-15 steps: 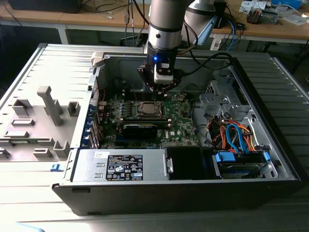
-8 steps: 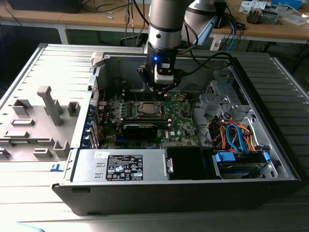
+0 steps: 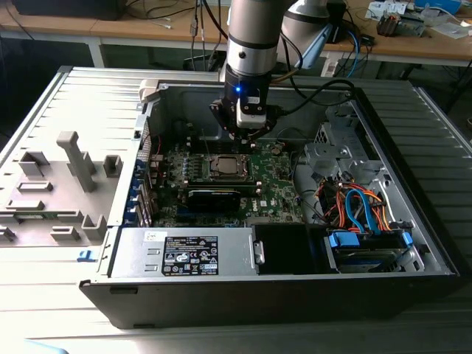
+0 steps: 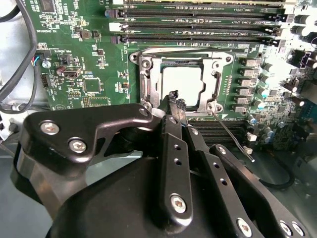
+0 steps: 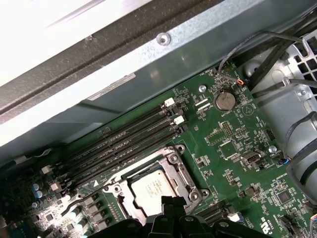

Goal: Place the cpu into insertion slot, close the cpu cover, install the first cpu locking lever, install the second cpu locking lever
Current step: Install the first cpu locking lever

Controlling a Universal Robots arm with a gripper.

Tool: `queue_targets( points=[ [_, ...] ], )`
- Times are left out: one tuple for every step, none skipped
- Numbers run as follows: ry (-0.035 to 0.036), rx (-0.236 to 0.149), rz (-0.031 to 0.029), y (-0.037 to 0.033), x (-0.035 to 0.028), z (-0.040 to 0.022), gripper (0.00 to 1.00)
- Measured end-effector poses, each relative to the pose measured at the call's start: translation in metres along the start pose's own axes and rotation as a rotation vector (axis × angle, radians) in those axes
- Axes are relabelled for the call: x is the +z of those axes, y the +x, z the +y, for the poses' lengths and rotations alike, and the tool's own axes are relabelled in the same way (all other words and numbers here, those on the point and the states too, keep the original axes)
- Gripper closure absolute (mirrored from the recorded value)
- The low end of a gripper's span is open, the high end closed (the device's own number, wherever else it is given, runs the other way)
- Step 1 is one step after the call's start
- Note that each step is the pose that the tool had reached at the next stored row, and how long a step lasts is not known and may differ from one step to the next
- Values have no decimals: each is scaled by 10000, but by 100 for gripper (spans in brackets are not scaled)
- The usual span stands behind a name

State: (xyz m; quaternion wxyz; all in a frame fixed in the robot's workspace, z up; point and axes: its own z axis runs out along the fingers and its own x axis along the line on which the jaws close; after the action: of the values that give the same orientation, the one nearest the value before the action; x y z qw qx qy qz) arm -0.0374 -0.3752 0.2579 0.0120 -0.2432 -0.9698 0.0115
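Silver-grey cpu [image 4: 182,83] flat, top up, cpu cover [image 4: 148,82] down, end effector [image 4: 175,98] beside

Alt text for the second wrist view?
The black gripper, shut, has its tip at the edge of the insertion slot, where the cpu sits with the cpu cover flat over it. A thin wire lever juts out across the green motherboard.

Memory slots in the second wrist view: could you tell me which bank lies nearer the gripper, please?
The bank beside the gripper; the other bank lies beyond the cpu.
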Motion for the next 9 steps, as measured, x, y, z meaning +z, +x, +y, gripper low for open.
queue_targets(
  points=[
    [0,-14,-1,0,0,0,89],
    [1,-38,-1,0,0,0,89],
    [1,-55,-2,0,0,0,89],
    [1,-71,-2,0,0,0,89],
    [2,-88,-3,0,0,0,89],
    [2,-99,-3,0,0,0,89],
    [2,-113,-3,0,0,0,89],
    [3,-127,-4,0,0,0,89],
    [3,-159,-5,0,0,0,89]
  ],
)
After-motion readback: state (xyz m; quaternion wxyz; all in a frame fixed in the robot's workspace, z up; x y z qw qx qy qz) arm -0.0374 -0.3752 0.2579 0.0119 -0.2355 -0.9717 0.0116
